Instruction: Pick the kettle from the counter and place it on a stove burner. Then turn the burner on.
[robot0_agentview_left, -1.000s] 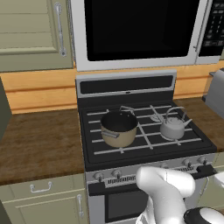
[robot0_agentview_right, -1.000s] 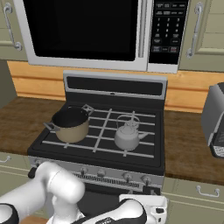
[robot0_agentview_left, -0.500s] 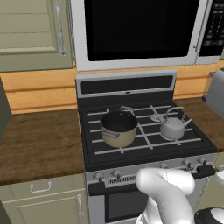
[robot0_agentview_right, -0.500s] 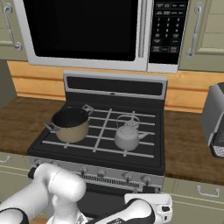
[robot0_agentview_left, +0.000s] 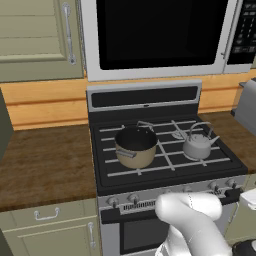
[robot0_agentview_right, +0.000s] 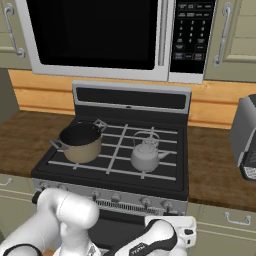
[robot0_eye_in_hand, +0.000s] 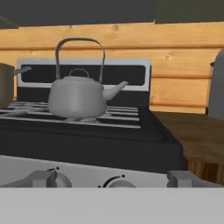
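left base view: the kettle (robot0_agentview_left: 198, 144) sits upright on the grate of the front right stove burner (robot0_agentview_left: 199, 156), at about 3 o'clock from the frame centre, spout toward the right. nothing on the cooktop has shifted over the last second; the change is in the arm, whose white elbow has sunk a little lower in front of the knob row. that suggests the placing is done and the work has turned to the knobs. the saucepan (robot0_agentview_left: 135, 146) stands on the front left burner, just beside the kettle but apart from it. the counter (robot0_agentview_left: 45, 160) runs off at 9 o'clock.

right base view: the kettle (robot0_agentview_right: 146, 154) is at centre, the saucepan (robot0_agentview_right: 80, 142) at 9 o'clock of it. the forearm has dropped and slid along below the stove front, and the wrist now lies at 6 o'clock under the silver knob panel (robot0_agentview_right: 125, 202). a toaster (robot0_agentview_right: 246, 138) stands on the counter (robot0_agentview_right: 220, 170) at 3 o'clock, well clear.

hand view: the camera looks level across the stove front, kettle (robot0_eye_in_hand: 78, 96) at 11 o'clock on its burner, knobs (robot0_eye_in_hand: 114, 182) along the lower edge. whether the tool is open or closed cannot be told. two knobs sit close together, so picking the one for the kettle's burner is the likely snag; nothing else blocks the reach.
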